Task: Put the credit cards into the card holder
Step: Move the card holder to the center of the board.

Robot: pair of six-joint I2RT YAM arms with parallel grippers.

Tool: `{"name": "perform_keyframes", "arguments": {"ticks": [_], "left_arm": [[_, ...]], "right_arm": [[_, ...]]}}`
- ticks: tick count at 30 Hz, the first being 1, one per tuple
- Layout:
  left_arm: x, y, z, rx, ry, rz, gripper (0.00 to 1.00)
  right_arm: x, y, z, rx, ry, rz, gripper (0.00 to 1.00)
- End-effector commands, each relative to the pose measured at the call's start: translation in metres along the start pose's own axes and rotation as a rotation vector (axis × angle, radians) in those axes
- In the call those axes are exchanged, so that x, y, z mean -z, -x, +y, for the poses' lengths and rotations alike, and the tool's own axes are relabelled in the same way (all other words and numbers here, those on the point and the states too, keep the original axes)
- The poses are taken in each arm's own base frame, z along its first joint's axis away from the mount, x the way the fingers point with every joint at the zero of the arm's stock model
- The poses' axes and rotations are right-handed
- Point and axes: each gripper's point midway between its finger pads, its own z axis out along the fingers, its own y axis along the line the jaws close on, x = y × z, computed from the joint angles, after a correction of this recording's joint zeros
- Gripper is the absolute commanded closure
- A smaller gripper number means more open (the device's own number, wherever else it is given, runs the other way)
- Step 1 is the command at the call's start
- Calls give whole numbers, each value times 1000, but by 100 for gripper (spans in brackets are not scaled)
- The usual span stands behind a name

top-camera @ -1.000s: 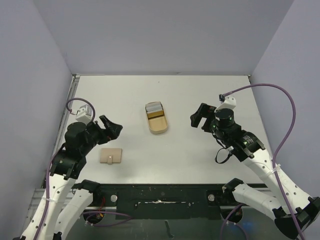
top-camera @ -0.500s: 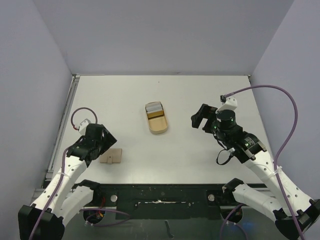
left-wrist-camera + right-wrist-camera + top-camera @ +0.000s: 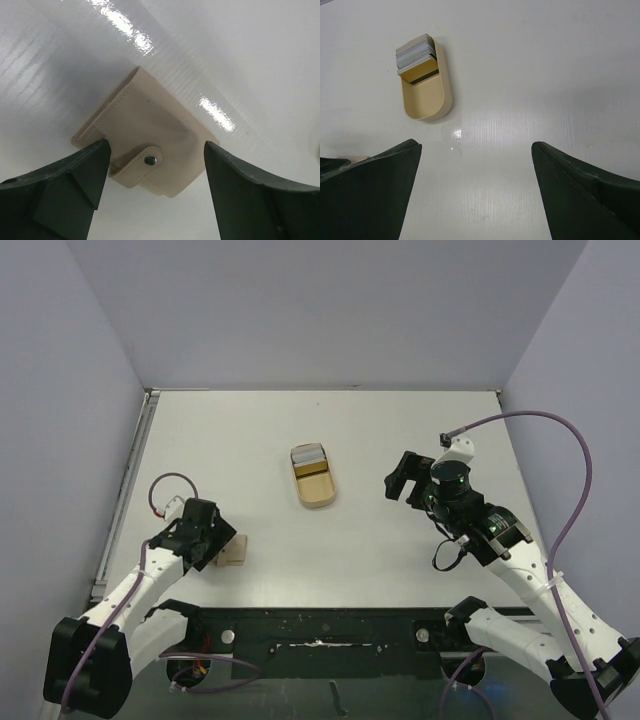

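Left wrist shows wide-open left fingers [image 3: 55,192] flanking the card holder [image 3: 145,125].

Left claw [image 3: 156,187] spread wide over snapped-shut card holder [image 3: 147,132].

**anon1:** ok, ignoring the main stuff, what else is actually on there?

**anon2:** pretty much just a tan oblong tray [image 3: 319,499] with a raised rim. near end rounded, far end squared off. it's about mid-way across the white table [image 3: 400,430], long side running roughly front to back

**anon1:** and around it?

**anon2:** plain lavender-grey walls on three sides, a back wall [image 3: 320,310] plus one on each side. a grey metal strip [image 3: 126,490] runs along the table's left edge. tabletop's glossy too, bright glare patches in the wrist views
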Motion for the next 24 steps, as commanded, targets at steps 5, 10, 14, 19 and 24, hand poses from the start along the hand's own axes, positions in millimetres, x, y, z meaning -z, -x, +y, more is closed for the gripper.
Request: {"name": "perform_keyframes", "arguments": {"ticks": [5, 10, 14, 19, 24], "left_arm": [[4, -41, -49, 92, -233, 139, 29], [19, -69, -76, 96, -327, 198, 31], [32, -95, -100, 75, -387, 242, 32], [46, -129, -133, -18, -463, 282, 33], [63, -142, -162, -186, -568, 311, 33]], "right_arm": [[0, 6, -6, -2, -31, -21, 2], [-3, 2, -6, -3, -38, -8, 2], [-3, 1, -7, -10, -44, -1, 3], [-3, -3, -8, -14, -46, 10, 2], [-1, -5, -10, -18, -55, 22, 2]]}}
